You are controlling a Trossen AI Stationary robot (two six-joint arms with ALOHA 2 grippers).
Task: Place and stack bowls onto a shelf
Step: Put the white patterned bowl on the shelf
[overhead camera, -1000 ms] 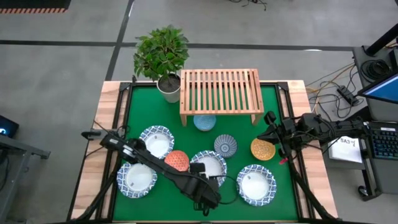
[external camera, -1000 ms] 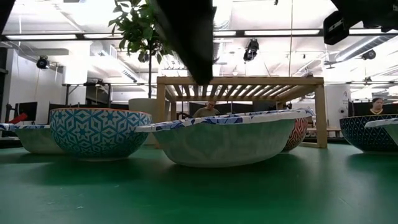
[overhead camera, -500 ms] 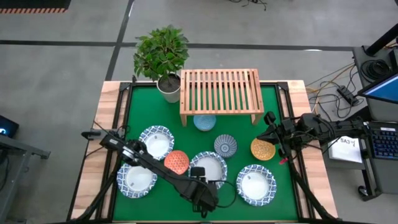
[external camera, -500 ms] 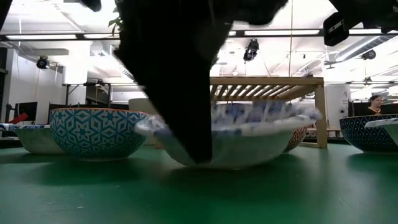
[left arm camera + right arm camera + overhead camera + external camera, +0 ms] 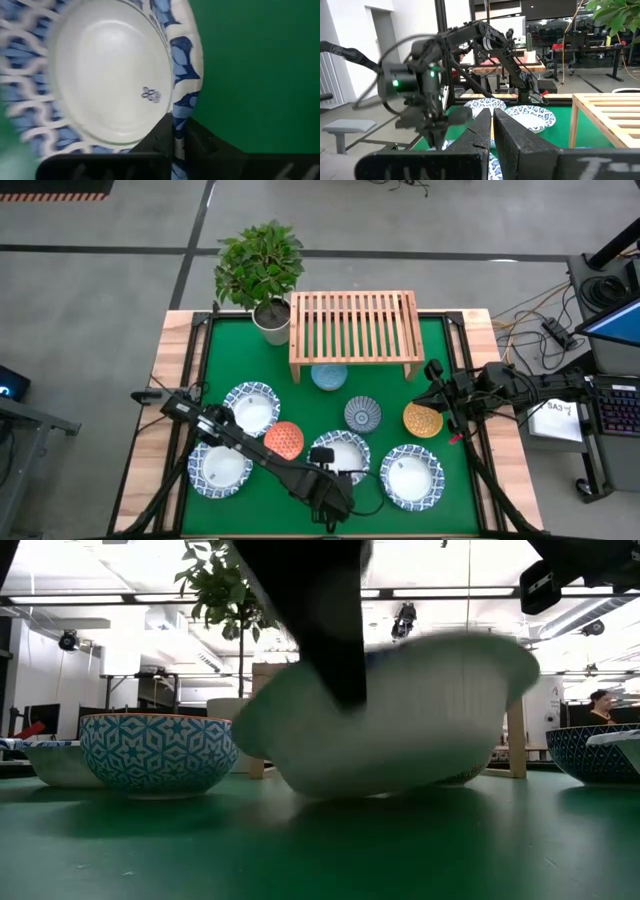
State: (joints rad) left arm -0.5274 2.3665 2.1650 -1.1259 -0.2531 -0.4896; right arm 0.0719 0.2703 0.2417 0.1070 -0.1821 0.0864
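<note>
Since your left gripper (image 5: 174, 145) has its fingers pinched on the rim of the white bowl (image 5: 340, 452), tilted just off the bench near-centre, go easy. It's stiff, glazed, probably slippery and chippable. Right gripper (image 5: 492, 135) idles closed, empty.

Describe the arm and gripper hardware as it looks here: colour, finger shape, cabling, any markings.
Both arms are dark, near-black jointed links. The left gripper has two flat, blocky black fingers; the right gripper has matching angular black fingers. Thin black cables loop loosely along the left arm, and a green indicator light glows on its wrist housing. A small red mark shows near the right arm.
</note>
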